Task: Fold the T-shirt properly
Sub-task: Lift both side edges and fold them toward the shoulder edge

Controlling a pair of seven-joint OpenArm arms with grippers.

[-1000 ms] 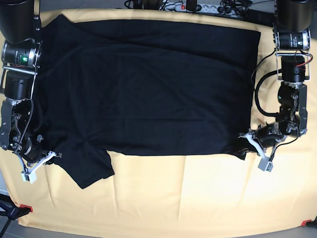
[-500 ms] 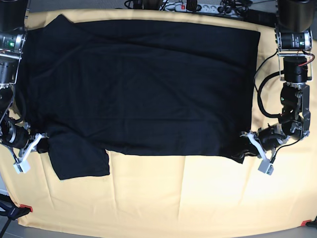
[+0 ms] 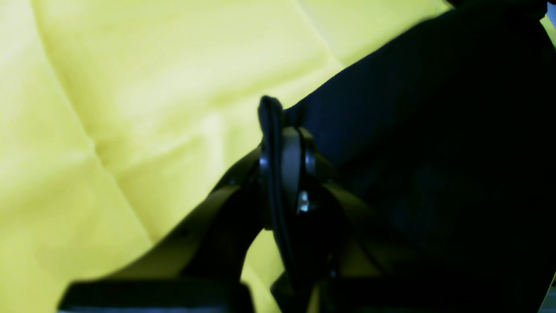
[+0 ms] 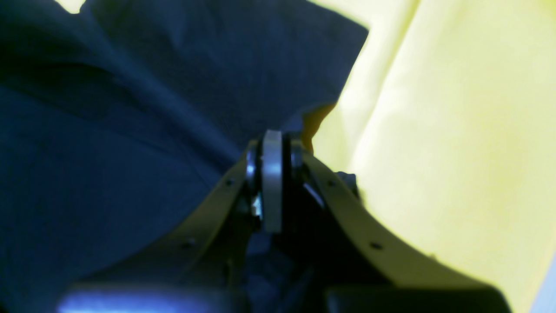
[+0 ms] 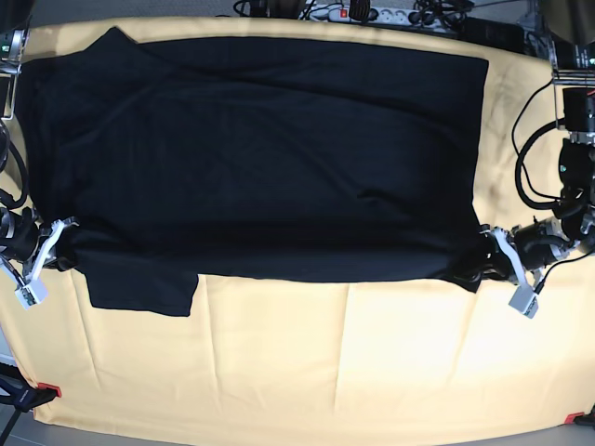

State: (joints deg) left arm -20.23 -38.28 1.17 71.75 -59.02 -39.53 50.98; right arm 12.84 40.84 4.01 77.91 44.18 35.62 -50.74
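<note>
The left gripper (image 3: 282,143) has its jaws pressed together on a thin fold of black cloth, which shows as a dark roll pinched between the pads in the left wrist view; in the base view this gripper (image 5: 491,253) sits at the right of the table, at the near corner of the T-shirt (image 5: 251,158). The right gripper (image 4: 273,152) is likewise clamped on the shirt's edge, its fingers meeting on dark fabric that rises away from them, and in the base view it (image 5: 58,243) lies at the left edge of the table, on the shirt's near corner there. Between the two grippers the T-shirt's near part is held up off the table, with only its far part lying on the pale yellow tablecloth (image 5: 325,372), its near edge running roughly straight from one gripper to the other. A sleeve (image 5: 139,290) sticks out toward the near side just beside the right gripper, hanging down from the lifted edge. A power strip (image 5: 358,14) and cables lie beyond the far edge of the table.
</note>
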